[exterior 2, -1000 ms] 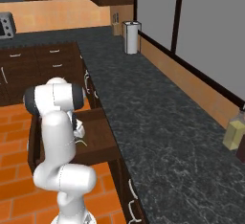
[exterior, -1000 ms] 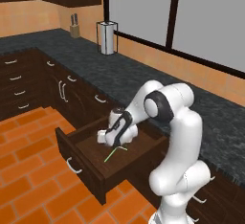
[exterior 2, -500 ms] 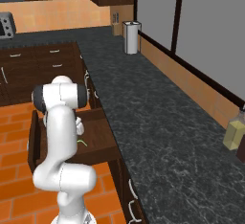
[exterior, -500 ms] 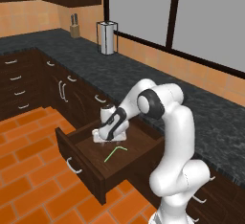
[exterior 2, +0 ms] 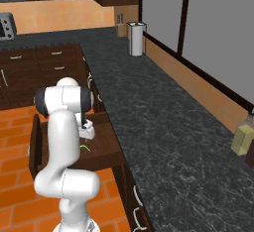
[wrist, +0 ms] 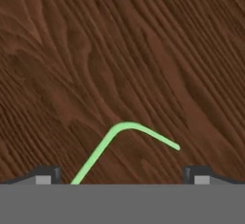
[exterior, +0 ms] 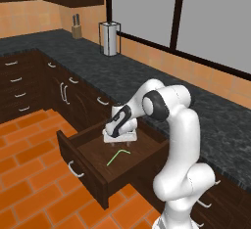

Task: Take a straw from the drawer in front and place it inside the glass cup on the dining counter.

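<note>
The drawer (exterior: 81,167) stands pulled open under the black counter; its silver handle (exterior: 75,170) faces the floor side. The light-green straw (exterior: 117,155) lies flat on the drawer's wooden bottom, bent end toward the back. My gripper (exterior: 119,140) hangs just above the straw's bent end, jaws open and empty. From the right, the straw (exterior 2: 85,148) shows beside the arm, below the gripper (exterior 2: 88,134). In the hand view the straw (wrist: 127,126) runs up between the two fingertips (wrist: 48,174), apart from both. The glass cup and the dining counter are out of view.
A black speckled counter (exterior: 147,76) runs behind the drawer, with a paper-towel holder (exterior: 109,38) and a knife block (exterior: 76,27) on it. Closed dark cabinets (exterior: 19,81) stand to the left. Orange tile floor (exterior: 29,174) lies in front. A yellowish bottle (exterior 2: 243,139) sits far right.
The hand has shifted and turned a little above the straw inside the drawer, and the elbow swung slightly. The straw lies where it was. The jaws stay open.
</note>
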Controlling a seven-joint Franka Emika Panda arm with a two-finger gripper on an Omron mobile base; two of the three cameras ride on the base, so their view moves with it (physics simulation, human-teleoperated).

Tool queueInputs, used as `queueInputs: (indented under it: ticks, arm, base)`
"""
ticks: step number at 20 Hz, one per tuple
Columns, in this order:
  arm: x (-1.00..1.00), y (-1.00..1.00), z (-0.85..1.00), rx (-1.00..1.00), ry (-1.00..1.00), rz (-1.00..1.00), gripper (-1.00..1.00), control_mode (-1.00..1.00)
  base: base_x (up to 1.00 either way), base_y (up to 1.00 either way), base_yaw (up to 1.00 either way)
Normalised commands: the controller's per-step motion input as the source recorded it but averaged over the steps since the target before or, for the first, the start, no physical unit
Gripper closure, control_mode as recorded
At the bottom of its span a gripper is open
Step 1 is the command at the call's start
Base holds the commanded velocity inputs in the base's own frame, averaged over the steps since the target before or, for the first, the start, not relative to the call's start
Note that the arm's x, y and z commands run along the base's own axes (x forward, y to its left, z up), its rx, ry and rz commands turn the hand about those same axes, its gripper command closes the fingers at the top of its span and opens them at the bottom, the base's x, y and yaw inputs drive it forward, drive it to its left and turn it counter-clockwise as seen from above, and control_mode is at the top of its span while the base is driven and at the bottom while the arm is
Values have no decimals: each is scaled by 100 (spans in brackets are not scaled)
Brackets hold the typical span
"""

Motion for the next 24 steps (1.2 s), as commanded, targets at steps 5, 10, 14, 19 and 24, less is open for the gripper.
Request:
queueInputs:
  ticks: [5, 10, 14, 19, 24]
  arm:
    - [4, 0, -6, 5, 3, -14, -100, -100]
    - [13, 0, -29, 0, 5, -16, -100, -100]
    - [21, 3, -24, 0, 3, -14, -100, -100]
    - [8, 6, -20, 0, 2, -13, -100, -100]
    - [0, 2, -18, 0, 1, -12, -100, -100]
  base:
    - [0, 0, 0]
    - [0, 0, 0]
    - [0, 0, 0]
    - [0, 0, 0]
    - [0, 0, 0]
